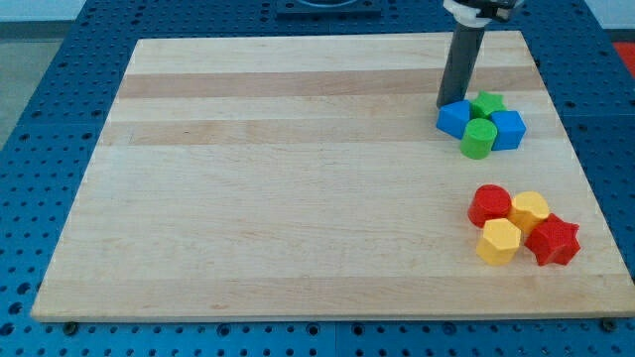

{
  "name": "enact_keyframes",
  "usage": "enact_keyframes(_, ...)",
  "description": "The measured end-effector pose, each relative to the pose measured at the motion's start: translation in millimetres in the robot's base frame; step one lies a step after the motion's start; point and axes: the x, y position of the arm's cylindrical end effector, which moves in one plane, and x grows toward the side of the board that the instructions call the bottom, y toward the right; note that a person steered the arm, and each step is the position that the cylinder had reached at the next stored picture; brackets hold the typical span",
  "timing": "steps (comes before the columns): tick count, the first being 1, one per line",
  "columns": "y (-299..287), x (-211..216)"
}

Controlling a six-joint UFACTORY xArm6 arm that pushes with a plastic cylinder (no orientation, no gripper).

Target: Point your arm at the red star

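The red star (554, 240) lies near the view's lower right, at the right end of a cluster with a red round block (489, 205), a yellow block (530, 209) and a yellow hexagon (498, 241). My tip (446, 104) is at the view's upper right, touching the top-left edge of a blue block (454, 118). It is well beyond the red star.
Next to the tip, a green star (487, 103), a blue cube (508, 129) and a green cylinder (478, 138) are bunched with the blue block. The wooden board (298, 178) sits on a blue perforated table (40, 119); its right edge runs near both clusters.
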Motion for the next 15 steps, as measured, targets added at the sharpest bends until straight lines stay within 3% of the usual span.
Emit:
enact_keyframes(2, -30.6, 1.4)
enact_keyframes(5, -38.5, 75.5)
enact_keyframes(6, -29.4, 99.1)
enact_keyframes(9, 91.0, 103.3)
enact_keyframes(11, 161.3, 140.5)
enact_keyframes(15, 120.1, 197.8)
